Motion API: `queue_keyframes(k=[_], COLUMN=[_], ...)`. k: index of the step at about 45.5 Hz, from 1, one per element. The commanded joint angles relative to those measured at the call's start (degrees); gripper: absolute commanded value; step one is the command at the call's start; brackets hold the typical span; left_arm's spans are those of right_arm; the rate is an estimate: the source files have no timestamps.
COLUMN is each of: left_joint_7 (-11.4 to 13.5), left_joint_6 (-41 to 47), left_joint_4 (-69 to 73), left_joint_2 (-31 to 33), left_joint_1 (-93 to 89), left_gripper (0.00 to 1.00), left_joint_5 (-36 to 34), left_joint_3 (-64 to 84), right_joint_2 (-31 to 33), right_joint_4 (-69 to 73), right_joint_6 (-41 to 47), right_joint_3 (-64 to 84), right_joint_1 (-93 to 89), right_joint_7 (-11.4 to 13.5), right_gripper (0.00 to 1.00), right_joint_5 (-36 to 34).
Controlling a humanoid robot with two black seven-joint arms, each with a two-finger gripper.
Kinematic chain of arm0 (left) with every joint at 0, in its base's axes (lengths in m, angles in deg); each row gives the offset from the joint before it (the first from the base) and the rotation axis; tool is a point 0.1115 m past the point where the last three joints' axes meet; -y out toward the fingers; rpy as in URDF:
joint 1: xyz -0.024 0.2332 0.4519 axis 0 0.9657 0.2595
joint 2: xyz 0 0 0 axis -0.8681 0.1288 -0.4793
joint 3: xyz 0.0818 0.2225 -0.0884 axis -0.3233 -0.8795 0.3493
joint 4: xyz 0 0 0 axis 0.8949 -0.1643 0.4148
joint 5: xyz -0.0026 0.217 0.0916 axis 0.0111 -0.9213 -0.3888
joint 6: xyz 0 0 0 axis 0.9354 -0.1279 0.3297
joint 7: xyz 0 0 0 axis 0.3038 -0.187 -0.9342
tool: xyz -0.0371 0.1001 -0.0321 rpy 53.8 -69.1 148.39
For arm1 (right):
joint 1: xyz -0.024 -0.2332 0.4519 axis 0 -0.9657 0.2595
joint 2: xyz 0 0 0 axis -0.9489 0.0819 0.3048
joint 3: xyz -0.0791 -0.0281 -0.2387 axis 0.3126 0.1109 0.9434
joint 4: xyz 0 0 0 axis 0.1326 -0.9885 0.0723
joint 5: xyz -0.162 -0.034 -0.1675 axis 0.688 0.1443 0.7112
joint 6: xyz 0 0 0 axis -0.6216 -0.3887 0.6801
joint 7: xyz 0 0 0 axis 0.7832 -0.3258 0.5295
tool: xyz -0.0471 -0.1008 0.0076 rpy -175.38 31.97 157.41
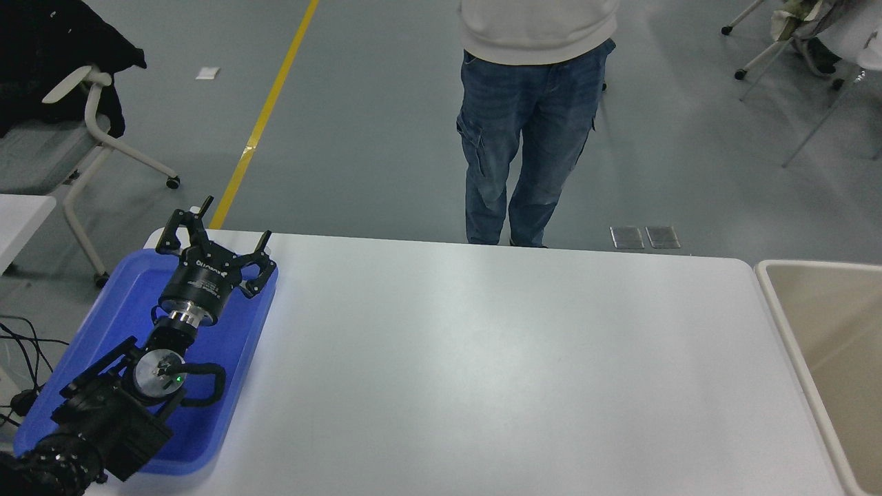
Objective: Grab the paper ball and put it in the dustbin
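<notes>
The left arm is lying parked over the blue tray (103, 324) at the table's (482, 358) lower left, its hand (210, 241) pointing away with fingers spread. The dustbin (778, 303) is standing just beside the table's right edge. A person (530, 124) is standing at the far side.

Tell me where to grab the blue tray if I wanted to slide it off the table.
Probably the raised lip along the long right side of the blue tray, coming in from the bare white table. The tray is shallow and flat, so only the lip offers a hold. The left arm lies along its middle, with the left gripper over the far end, blocking a grip from above.
</notes>
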Motion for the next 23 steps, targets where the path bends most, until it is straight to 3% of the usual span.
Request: queue_keyframes(k=[1,6,13,23], left_joint_7=[0.00,0.00,0.00,0.00], left_joint_6=[0.00,0.00,0.00,0.00], left_joint_4=[0.00,0.00,0.00,0.00], left_joint_2=[0.01,0.01,0.01,0.01], left_joint_1=[0.00,0.00,0.00,0.00], left_gripper=[1.00,1.00,1.00,1.00], left_joint_5=[0.00,0.00,0.00,0.00], left_joint_3=[-0.03,0.06,0.06,0.06], right_joint_2=[-6.57,-12.30,-15.73,-18.81], right_joint_4=[-23.20,-32.55,-35.28,-35.37], right_joint_6=[-5.62,-5.62,-8.34,-13.44], right_joint_3=[-22.91,-27.75,-29.43,-29.61], right_joint_1=[-26.90,-32.80,-35.09,-38.35], right_joint_7=[1.99,3.66,7.97,9.64], right_gripper=[0.00,0.00,0.00,0.00], right_joint_5=[-1.22,-1.22,-1.31,-1.40])
